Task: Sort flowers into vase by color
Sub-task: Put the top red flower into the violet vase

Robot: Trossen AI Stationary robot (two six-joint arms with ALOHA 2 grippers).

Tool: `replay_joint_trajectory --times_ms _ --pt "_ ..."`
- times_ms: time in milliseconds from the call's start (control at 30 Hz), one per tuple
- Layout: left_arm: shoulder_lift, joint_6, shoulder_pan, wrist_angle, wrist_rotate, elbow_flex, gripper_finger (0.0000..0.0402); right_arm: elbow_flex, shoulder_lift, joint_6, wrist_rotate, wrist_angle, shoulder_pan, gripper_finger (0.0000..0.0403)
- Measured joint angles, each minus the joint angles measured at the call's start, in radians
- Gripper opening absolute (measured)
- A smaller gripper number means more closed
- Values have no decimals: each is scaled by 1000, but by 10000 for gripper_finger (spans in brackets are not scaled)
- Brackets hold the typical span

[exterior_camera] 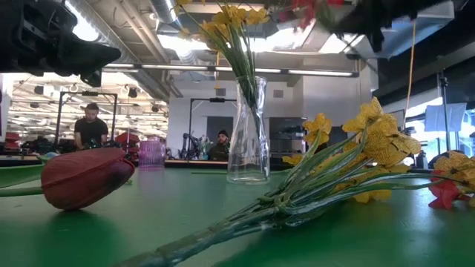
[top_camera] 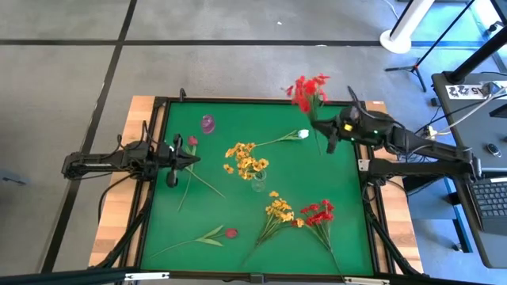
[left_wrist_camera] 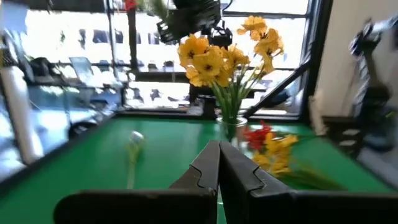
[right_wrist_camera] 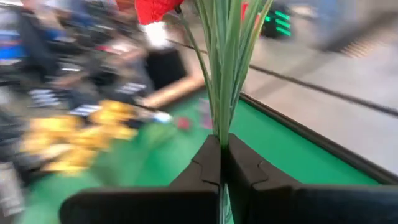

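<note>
right gripper (top_camera: 331, 131): i see it clamped on the red flowers' (top_camera: 307, 92) stems, near the far edge
left gripper (top_camera: 188, 160): fingers together, holding nothing, above the pink bud (top_camera: 192, 141)

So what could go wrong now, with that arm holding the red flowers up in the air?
The right gripper pinches the red cluster only by its thin stems, so it might slip or swing. The glass vase is narrow and already holds yellow flowers; lowering stems nearby could tip it. The small purple vase looks easy to knock too. The left gripper waits, shut, near the table's left edge.
</note>
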Motion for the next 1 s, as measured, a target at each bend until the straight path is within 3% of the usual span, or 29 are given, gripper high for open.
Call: replay_joint_trajectory --times_ms 133,267,567,733,800,1000 --pt "0 41 0 -3 -1 0 0 0 7 -61 -37 123 89 3" --pt "0 -36 0 23 9 0 0 0 34 -107 -37 235 139 2" --pt "0 -44 0 458 190 0 0 0 144 -155 -48 400 152 1" --pt "0 -145 0 573 238 0 0 1 183 -162 -48 411 152 1" --pt "0 -155 0 579 186 0 0 13 187 -164 -48 412 152 1" --pt "82 -166 0 547 -185 31 0 96 196 -219 -48 421 152 1"
